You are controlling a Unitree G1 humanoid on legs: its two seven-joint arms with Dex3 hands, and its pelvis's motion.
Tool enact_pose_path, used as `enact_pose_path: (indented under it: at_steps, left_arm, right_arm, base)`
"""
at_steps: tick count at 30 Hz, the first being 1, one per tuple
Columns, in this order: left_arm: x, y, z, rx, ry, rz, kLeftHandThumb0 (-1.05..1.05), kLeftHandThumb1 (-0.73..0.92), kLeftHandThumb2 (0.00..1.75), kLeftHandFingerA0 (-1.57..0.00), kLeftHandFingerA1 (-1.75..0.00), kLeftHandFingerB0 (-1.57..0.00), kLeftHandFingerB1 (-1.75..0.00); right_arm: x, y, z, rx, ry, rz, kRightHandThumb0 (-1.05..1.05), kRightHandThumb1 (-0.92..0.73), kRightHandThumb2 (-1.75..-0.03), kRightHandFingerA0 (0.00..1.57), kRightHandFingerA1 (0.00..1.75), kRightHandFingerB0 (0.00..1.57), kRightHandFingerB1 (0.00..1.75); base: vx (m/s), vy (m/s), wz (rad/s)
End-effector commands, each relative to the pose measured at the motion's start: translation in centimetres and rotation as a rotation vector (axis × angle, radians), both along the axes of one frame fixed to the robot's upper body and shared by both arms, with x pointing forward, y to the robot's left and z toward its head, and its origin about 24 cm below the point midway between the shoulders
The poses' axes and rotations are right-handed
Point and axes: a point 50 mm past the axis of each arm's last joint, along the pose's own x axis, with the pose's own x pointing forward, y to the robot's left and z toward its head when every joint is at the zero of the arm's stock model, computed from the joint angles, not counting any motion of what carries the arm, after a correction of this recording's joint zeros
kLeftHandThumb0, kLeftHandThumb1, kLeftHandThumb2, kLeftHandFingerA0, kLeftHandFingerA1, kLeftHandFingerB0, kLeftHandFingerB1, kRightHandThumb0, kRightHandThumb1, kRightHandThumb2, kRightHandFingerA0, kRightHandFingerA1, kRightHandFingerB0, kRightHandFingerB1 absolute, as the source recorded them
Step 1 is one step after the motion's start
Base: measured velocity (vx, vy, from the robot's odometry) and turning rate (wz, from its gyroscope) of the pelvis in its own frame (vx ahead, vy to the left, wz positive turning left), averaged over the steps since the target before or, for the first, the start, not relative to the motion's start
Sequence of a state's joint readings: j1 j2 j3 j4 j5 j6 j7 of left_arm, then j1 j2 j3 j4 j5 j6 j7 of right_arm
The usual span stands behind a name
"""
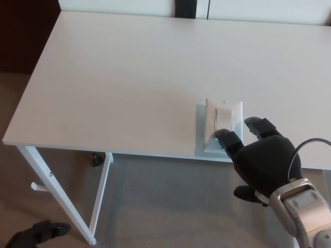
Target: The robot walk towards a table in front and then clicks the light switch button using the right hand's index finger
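A: Where is the white rectangular light switch plate (223, 125)?
B: Flat on the white tabletop (129, 77), at its near edge, right of centre, long axis running near to far.
A: And the right robot hand (261, 157)?
B: Fingers spread, gripping nothing; one fingertip (223, 135) lies over the plate's near end. The left robot hand (36, 232) is low at the near left; its state is unclear.

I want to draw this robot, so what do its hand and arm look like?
The right hand is black and chunky, with thick, blocky fingers built in segments. Its wrist is a silver-grey metal casing with rounded edges, and a thin dark cable loops out beside it. Down in the corner, the left hand shows as a small black shape.
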State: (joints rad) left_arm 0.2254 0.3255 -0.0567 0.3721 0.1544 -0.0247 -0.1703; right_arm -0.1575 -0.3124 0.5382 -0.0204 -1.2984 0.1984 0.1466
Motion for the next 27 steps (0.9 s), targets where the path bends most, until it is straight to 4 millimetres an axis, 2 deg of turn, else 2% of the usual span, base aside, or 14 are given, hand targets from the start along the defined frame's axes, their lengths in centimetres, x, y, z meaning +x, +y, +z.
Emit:
enact_pose_path:
  at_steps: [1, 2, 3, 4, 5, 6, 13, 14, 16, 19, 20, 24, 26, 27]
  left_arm:
    - [0.0, 0.6, 0.1, 0.03, 0.014, -0.003, -0.05, 0.62, 0.57, -0.56, -0.45, -0.41, -0.4]
    - [0.0, 0.6, 0.2, 0.03, 0.014, -0.004, -0.05, 0.62, 0.57, -0.56, -0.45, -0.41, -0.4]
    - [0.0, 0.7, 0.1, 0.03, 0.016, -0.002, -0.08, 0.61, 0.58, -0.54, -0.45, -0.41, -0.41]
    - [0.0, 0.7, 0.1, 0.033, 0.015, -0.004, -0.06, 0.62, 0.57, -0.56, -0.44, -0.41, -0.4]
    - [0.0, 0.7, 0.1, 0.033, 0.015, -0.005, -0.08, 0.61, 0.57, -0.54, -0.45, -0.41, -0.41]
    - [0.0, 0.7, 0.1, 0.031, 0.015, -0.005, -0.09, 0.61, 0.57, -0.54, -0.45, -0.41, -0.41]
    - [0.0, 0.7, 0.2, 0.035, 0.018, -0.008, -0.07, 0.63, 0.57, -0.55, -0.44, -0.41, -0.4]
    - [-0.1, 0.8, 0.1, 0.031, 0.019, 0.0, -0.06, 0.62, 0.57, -0.55, -0.44, -0.41, -0.4]
    - [-0.1, 0.9, 0.2, 0.04, 0.019, 0.0, -0.07, 0.62, 0.57, -0.56, -0.44, -0.41, -0.4]
    - [-0.1, 0.9, 0.1, 0.043, 0.019, -0.005, -0.07, 0.62, 0.57, -0.56, -0.45, -0.41, -0.4]
    - [-0.1, 1.0, 0.1, 0.048, 0.02, -0.008, -0.07, 0.62, 0.57, -0.56, -0.45, -0.41, -0.4]
    - [-0.2, 1.1, 0.0, 0.051, 0.023, -0.002, -0.06, 0.61, 0.57, -0.57, -0.45, -0.42, -0.4]
    - [-0.3, 1.3, -0.1, 0.051, 0.023, 0.003, -0.06, 0.61, 0.57, -0.57, -0.45, -0.42, -0.4]
    - [-0.4, 1.3, -0.1, 0.049, 0.027, 0.005, -0.07, 0.62, 0.57, -0.56, -0.45, -0.41, -0.4]
  right_arm:
    - [-0.2, -0.3, 0.9, 0.008, 0.013, -0.013, -0.78, -0.55, -0.92, 0.0, 0.22, 0.19, 0.32]
    - [-0.2, -0.3, 1.1, 0.009, 0.008, -0.011, -0.78, -0.55, -0.92, 0.0, 0.22, 0.19, 0.32]
    - [-0.2, -0.3, 1.6, 0.019, 0.0, -0.01, -0.76, -0.69, -0.62, 0.02, 0.21, 0.1, 0.24]
    - [-0.2, -0.2, 2.6, 0.047, -0.031, -0.001, -0.77, -0.56, -0.92, 0.0, 0.22, 0.08, 0.28]
    - [-0.3, -0.2, 3.3, 0.071, -0.048, 0.0, -0.76, -0.69, -0.62, 0.02, 0.22, 0.13, 0.26]
    - [-0.4, -0.2, 4.1, 0.106, -0.061, 0.002, -0.74, -0.67, -0.62, 0.01, 0.21, 0.13, 0.26]
    - [-2.3, -0.6, 9.1, 0.23, -0.191, 0.06, -0.79, -0.71, -0.62, 0.0, 0.21, 0.09, 0.25]
    - [-3.2, -0.7, 9.9, 0.25, -0.197, 0.072, -0.93, -0.63, -0.92, 0.0, 0.01, 0.1, 0.2]
    - [-4.4, -1.1, 10.6, 0.279, -0.216, 0.093, -0.92, -0.61, -0.9, 0.0, 0.02, 0.11, 0.2]
    - [-6.4, -1.8, 10.9, 0.371, -0.186, 0.093, -0.86, -0.55, -0.84, 0.0, 0.0, 0.1, 0.12]
    - [-7.1, -2.2, 10.8, 0.382, -0.173, 0.089, -0.86, -0.55, -0.84, 0.0, 0.0, 0.11, 0.16]
    - [-9.6, -3.9, 9.3, 0.472, -0.103, 0.039, -0.89, -0.58, -0.86, 0.0, 0.0, 0.1, 0.11]
    - [-10.4, -4.7, 7.7, 0.559, -0.073, 0.002, -0.77, -0.51, -0.83, 0.0, 0.11, 0.06, 0.26]
    - [-10.6, -5.2, 6.8, 0.603, -0.048, -0.02, -0.62, -0.63, -0.6, 0.02, 0.21, 0.1, 0.25]
  base:
    - [0.0, 0.0, 0.0]
    - [0.0, 0.0, 0.0]
    - [0.0, 0.0, 0.0]
    - [0.0, 0.0, 0.0]
    - [0.0, 0.0, 0.0]
    - [0.0, 0.0, 0.0]
    - [0.0, 0.0, 0.0]
    - [0.0, 0.0, 0.0]
    - [0.0, 0.0, 0.0]
    - [0.0, 0.0, 0.0]
    - [0.0, 0.0, 0.0]
    - [0.0, 0.0, 0.0]
    - [0.0, 0.0, 0.0]
    - [0.0, 0.0, 0.0]
